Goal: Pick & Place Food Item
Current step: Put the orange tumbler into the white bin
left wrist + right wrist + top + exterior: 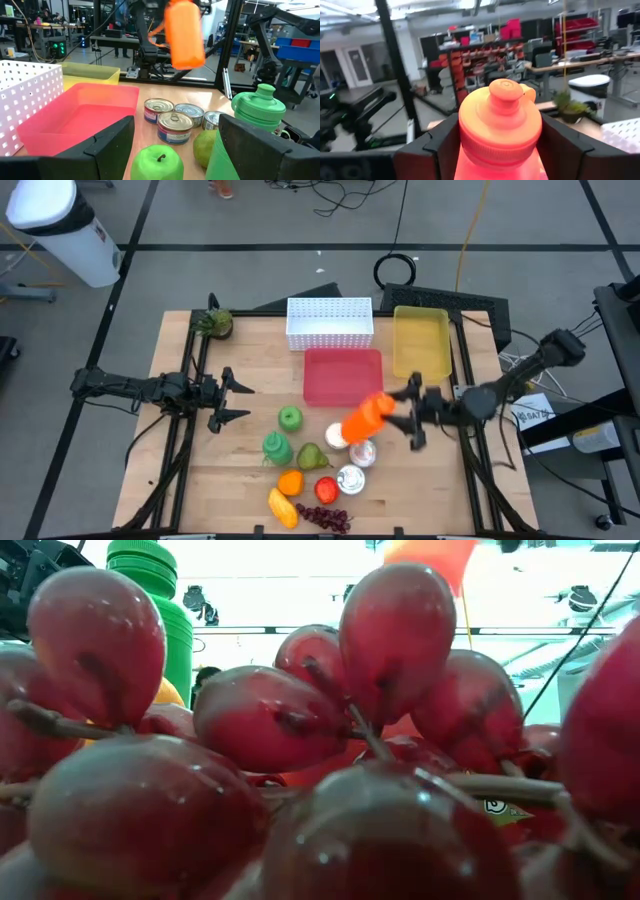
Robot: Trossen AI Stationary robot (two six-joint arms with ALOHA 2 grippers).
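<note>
The right gripper [408, 412] is clenched around an orange bottle [367, 418] and holds it in the air above the table [200, 490], near the front edge of the red tray [343, 375]. In the right wrist view the bottle [501, 131] sits between the two dark fingers [436, 145], with its cap pointing toward the camera. From the left wrist view the bottle [184, 34] hangs clear above the cans [174, 126].

The left gripper [232, 401] stands with its fingers apart and holds nothing; it is near the left edge of the table, pointing to the middle.

Behind the red tray are a white perforated basket [330, 323] and a yellow tray [420, 340]. In front of it lie a green apple [290, 418], a green bottle [276, 447], a pear [311, 457], an orange fruit [290, 481], a red fruit [326, 489] and a bunch of red grapes [326, 518] at the front edge. A small plant [214, 323] stands at the back left corner.
</note>
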